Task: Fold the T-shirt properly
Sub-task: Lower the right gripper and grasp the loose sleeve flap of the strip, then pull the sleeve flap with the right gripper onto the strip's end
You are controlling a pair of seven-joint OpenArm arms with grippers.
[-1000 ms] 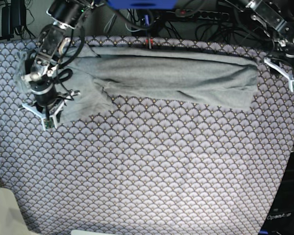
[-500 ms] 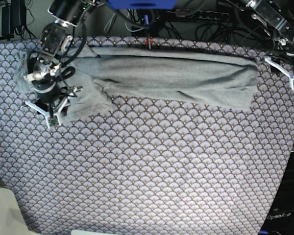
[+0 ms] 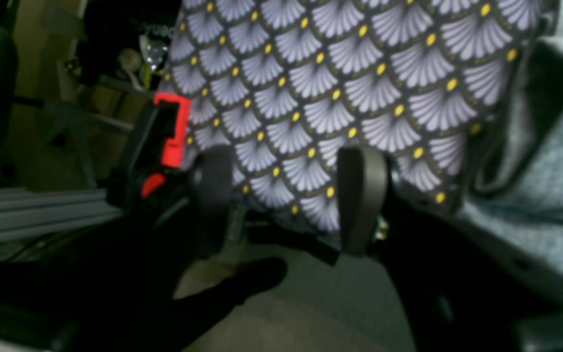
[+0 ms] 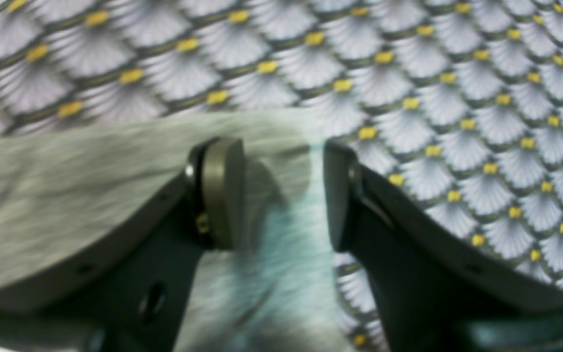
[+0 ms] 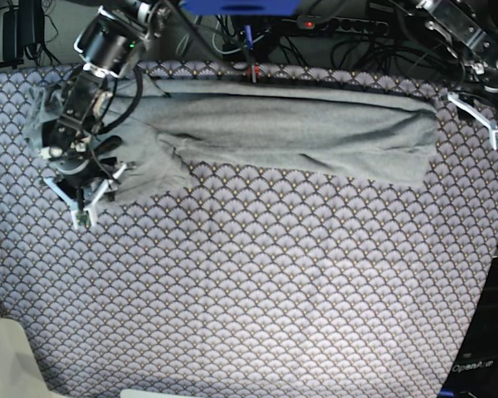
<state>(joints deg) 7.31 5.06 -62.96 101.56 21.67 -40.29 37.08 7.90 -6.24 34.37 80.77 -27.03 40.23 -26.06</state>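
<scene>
The T-shirt (image 5: 299, 133) is laid across the far part of the cloth (image 5: 257, 290) as a long, narrow band, running from the left of the base view to its right; its lengthwise folds are judged to be done already, since no sleeve is seen spread out at full width. One end is still loose: at the base view's left a flap of grey fabric hangs down toward the near side, and a small bunch of fabric lies beyond the arm there; the band's other end, near the cloth's far right corner, is seen as a neat straight edge.

The right gripper (image 4: 276, 190) is held over the tip of that flap with its jaws parted; fabric is seen between and beneath them in the right wrist view, but no pinch on it is shown, so nothing is judged to be gripped. The left gripper (image 3: 286, 195) is seen with jaws wide apart and empty, hanging over the cloth's edge just beside the shirt's end.

What is left, by this judgement: the flap is to be tucked in; the band is then to be folded crosswise into a compact packet.
</scene>
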